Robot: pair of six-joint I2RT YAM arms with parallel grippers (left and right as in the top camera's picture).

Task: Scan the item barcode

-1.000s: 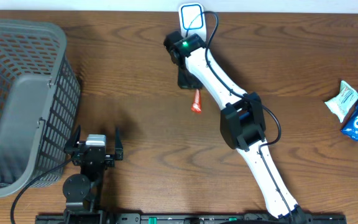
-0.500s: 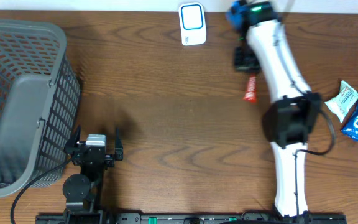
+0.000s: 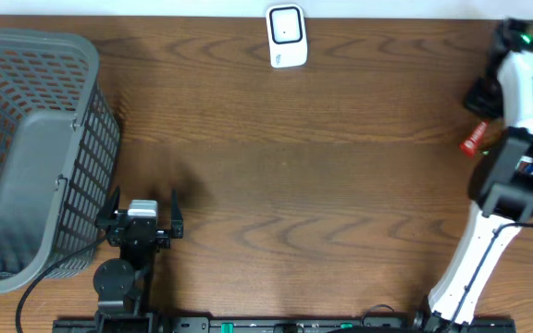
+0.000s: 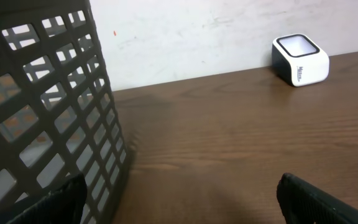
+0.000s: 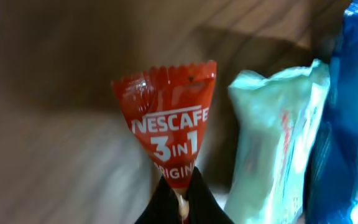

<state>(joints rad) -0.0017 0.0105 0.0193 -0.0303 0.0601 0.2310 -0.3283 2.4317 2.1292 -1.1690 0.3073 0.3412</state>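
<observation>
Well, no barcode shows on the red sachet, and its lower end is lost inside the right gripper, which is pinched tight on it. The print reads "NESCAFE 3 IN 1"; the word below is partly covered. It is glossy with a serrated end, held over the table at its far right, well apart from the white scanner, whose label is too small to read. Just beside the sachet lie a pale green packet and a blue packet, cut off by the frame. The left gripper is spread wide, holding nothing, near the grey basket.
</observation>
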